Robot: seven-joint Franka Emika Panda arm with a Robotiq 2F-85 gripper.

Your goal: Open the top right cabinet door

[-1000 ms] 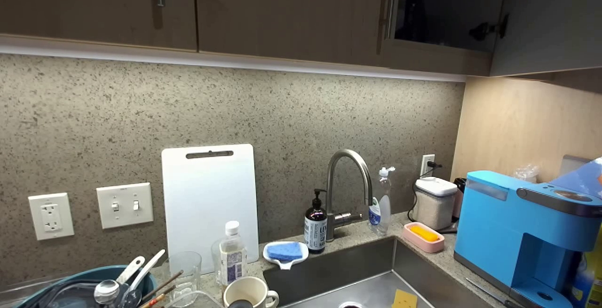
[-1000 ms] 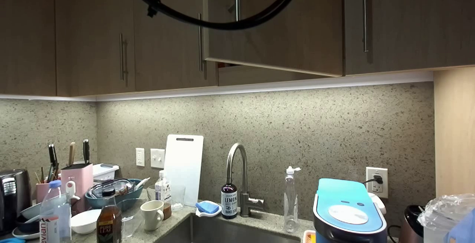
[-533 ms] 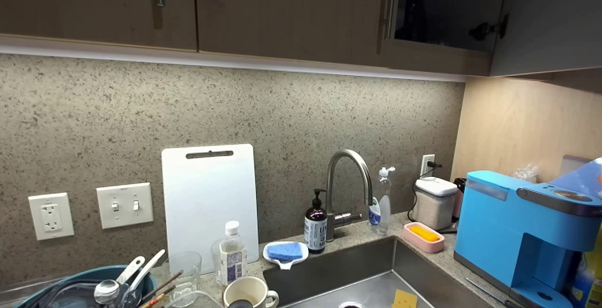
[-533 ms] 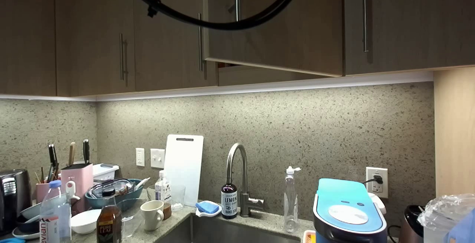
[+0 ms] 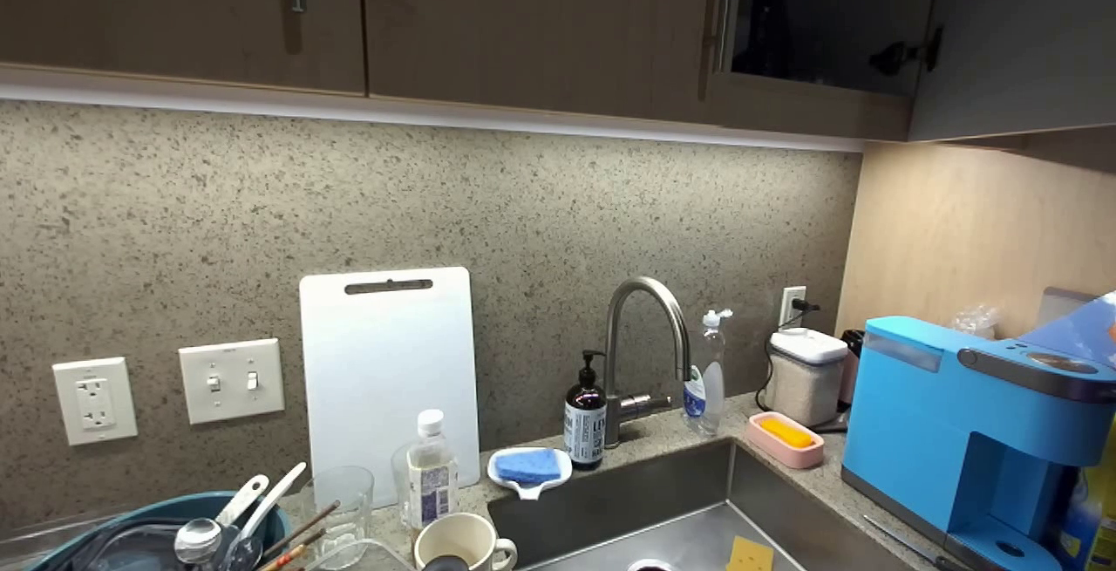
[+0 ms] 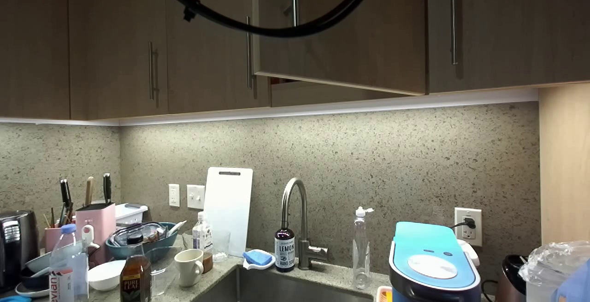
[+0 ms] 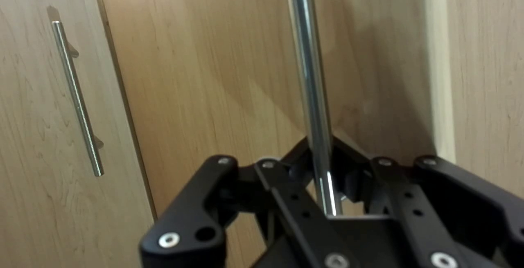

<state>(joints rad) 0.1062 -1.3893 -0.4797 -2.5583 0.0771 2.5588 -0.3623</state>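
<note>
The top right cabinet door (image 6: 341,57) stands partly open, its left side swung out from the cabinet front. In an exterior view its grey inner face is the door (image 5: 1020,39) at the right, with a hinge (image 5: 898,57) beside the dark cabinet interior (image 5: 819,13). The wrist view is upside down; there the bar handle (image 7: 307,55) crosses the door's face (image 7: 213,55). My gripper (image 7: 321,149) is shut around this bar, its fingers converging on both sides and behind it. The bar hides the very tips. Neither exterior view shows the gripper.
Neighbouring closed doors carry similar bars, such as the handle (image 6: 453,16) to the right and the handle (image 6: 249,53) to the left. A black cable (image 6: 286,32) hangs before the doors. Below are the faucet (image 6: 299,219), a blue coffee machine (image 5: 976,440) and several dishes and bottles.
</note>
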